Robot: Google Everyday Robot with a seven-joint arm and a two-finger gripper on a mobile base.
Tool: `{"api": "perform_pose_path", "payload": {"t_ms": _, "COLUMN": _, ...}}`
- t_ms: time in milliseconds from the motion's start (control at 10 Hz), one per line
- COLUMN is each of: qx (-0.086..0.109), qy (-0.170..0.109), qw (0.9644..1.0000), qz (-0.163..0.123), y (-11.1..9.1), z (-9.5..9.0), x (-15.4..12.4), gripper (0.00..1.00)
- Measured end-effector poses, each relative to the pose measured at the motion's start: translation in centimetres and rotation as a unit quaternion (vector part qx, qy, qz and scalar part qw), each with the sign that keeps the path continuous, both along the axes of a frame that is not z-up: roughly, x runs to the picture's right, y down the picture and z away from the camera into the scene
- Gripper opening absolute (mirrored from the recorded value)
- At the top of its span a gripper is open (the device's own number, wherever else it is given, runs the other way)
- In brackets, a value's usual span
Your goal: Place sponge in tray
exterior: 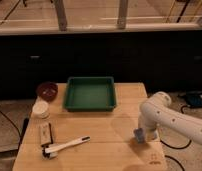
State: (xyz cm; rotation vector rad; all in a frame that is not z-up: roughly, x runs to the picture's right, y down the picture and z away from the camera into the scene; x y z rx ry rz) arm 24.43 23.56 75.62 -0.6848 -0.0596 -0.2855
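The dark-green square tray (90,105) with a raised rim stands at the back middle of the wooden table. My white arm comes in from the right, and its gripper (140,135) points down at the table's right side, in front of and to the right of the tray. A small blue-grey sponge (139,134) shows at the gripper's tip, and the gripper is shut on it. The sponge is low, at or just above the tabletop; I cannot tell which.
A dark-red round bowl (47,90) and a pale round container (41,108) stand left of the tray. A tan block with a dark edge (46,133) and a white-handled brush (66,145) lie at the front left. A dark wall runs behind the table.
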Motion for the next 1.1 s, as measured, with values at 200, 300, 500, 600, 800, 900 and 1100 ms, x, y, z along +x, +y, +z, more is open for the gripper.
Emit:
{"api": "perform_pose_path", "payload": {"t_ms": 200, "qx": 0.005, "qy": -0.001, "qw": 1.0, "qz": -0.001, "y": -1.6, "z": 0.2, "x": -0.9, "gripper": 0.05}}
{"api": "perform_pose_path", "payload": {"t_ms": 300, "qx": 0.009, "qy": -0.002, "qw": 1.0, "qz": -0.003, "y": -2.6, "z": 0.5, "x": -1.4, "gripper": 0.05}}
{"api": "perform_pose_path", "payload": {"t_ms": 500, "qx": 0.01, "qy": -0.003, "qw": 0.9999, "qz": -0.007, "y": -3.4, "z": 0.6, "x": -1.9, "gripper": 0.05}}
{"api": "perform_pose_path", "payload": {"t_ms": 600, "qx": 0.01, "qy": 0.0, "qw": 0.9999, "qz": -0.005, "y": -3.4, "z": 0.4, "x": -1.7, "gripper": 0.03}}
{"api": "perform_pose_path", "payload": {"t_ms": 800, "qx": 0.015, "qy": -0.004, "qw": 0.9999, "qz": -0.005, "y": -4.7, "z": 0.9, "x": -3.0, "gripper": 0.11}}
{"api": "perform_pose_path", "payload": {"t_ms": 900, "qx": 0.017, "qy": 0.0, "qw": 0.9998, "qz": -0.006, "y": -5.0, "z": 1.1, "x": -2.7, "gripper": 0.17}}
{"api": "perform_pose_path", "payload": {"t_ms": 1100, "qx": 0.015, "qy": 0.0, "qw": 0.9999, "qz": -0.001, "y": -6.2, "z": 1.7, "x": -2.8, "gripper": 0.14}}
